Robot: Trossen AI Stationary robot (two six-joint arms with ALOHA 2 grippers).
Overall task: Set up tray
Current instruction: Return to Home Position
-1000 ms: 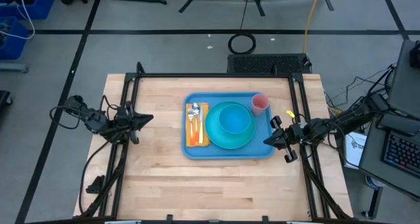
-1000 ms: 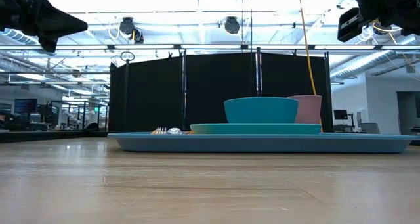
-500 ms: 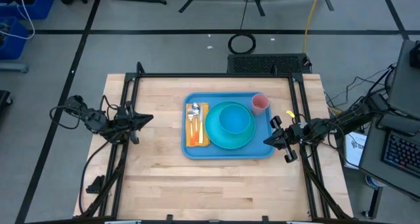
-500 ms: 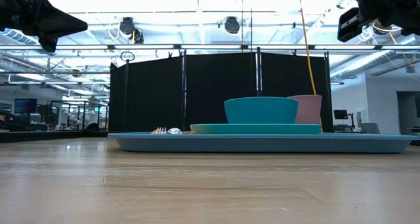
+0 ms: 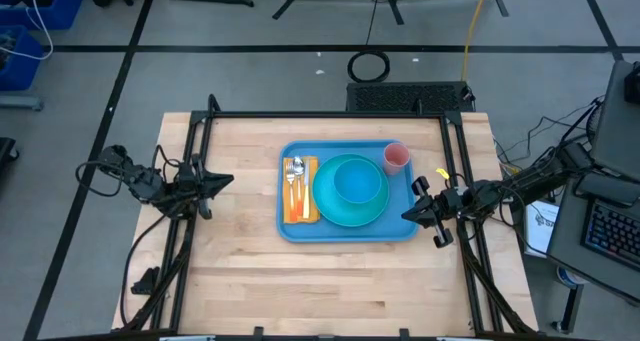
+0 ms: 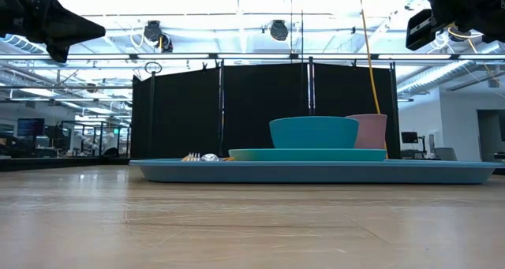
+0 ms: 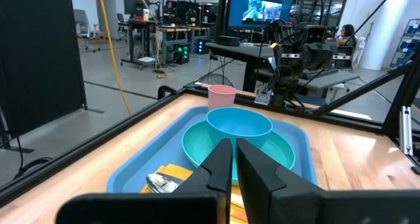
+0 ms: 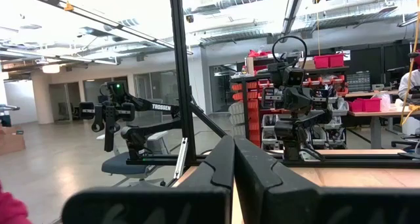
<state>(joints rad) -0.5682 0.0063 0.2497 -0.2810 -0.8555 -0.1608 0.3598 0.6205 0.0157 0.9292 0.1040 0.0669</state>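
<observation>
The light-blue tray (image 5: 400,231) lies flat in the middle of the table. On it sit a round teal plate (image 5: 328,209) with a teal bowl (image 5: 358,181) resting in it, a pink cup (image 5: 396,158) at the tray's far right corner, and cutlery (image 5: 295,181) on an orange napkin (image 5: 303,209) at its left. In the low view the tray (image 6: 316,172), bowl (image 6: 314,132) and cup (image 6: 371,129) stand in a row. My left gripper (image 5: 228,179) hovers shut by the table's left edge, my right gripper (image 5: 408,214) shut just off the tray's right rim.
Black frame rails (image 5: 330,116) run along the far, left and right edges of the table. Bare wood (image 5: 330,281) spreads across the near half. A black mat (image 5: 405,96) lies beyond the far edge, and a keyboard (image 5: 610,231) sits off to the right.
</observation>
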